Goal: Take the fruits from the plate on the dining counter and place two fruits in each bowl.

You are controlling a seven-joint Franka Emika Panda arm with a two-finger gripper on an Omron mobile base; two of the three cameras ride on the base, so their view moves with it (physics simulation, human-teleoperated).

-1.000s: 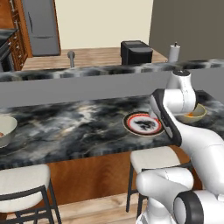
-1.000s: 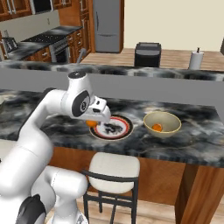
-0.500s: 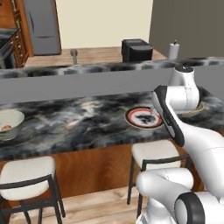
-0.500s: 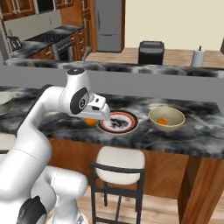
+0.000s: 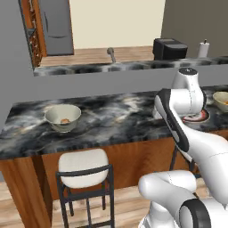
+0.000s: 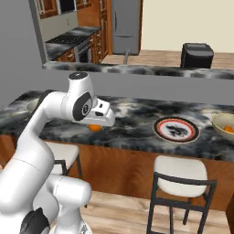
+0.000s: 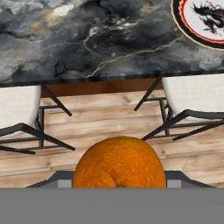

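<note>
My gripper [image 6: 95,124] is shut on an orange fruit [image 6: 94,128], held over the front edge of the dining counter [image 6: 132,123]. In the hand view that fruit [image 7: 119,162] bulges between the fingers, with the counter's marbled top [image 7: 87,39] above it. The red-rimmed plate [image 6: 176,129] lies to the right of the gripper, and its corner [image 7: 203,19] shows nothing lying on it. The left bowl [image 5: 62,116] holds one orange fruit [image 5: 65,120]. The right bowl [image 6: 225,127] holds an orange fruit [image 6: 227,129]. My arm hides part of the plate [image 5: 197,117] in the left base view.
White-seated stools stand under the counter's front, one [image 5: 83,162] below the left bowl and one [image 6: 182,176] below the plate. A higher grey ledge [image 5: 98,80] runs behind the counter. A black appliance [image 6: 197,55] sits beyond it.
The base has driven left along the counter, so plate and right bowl slid right in both base views and the left bowl came nearer. The gripper stays shut on the orange fruit.
</note>
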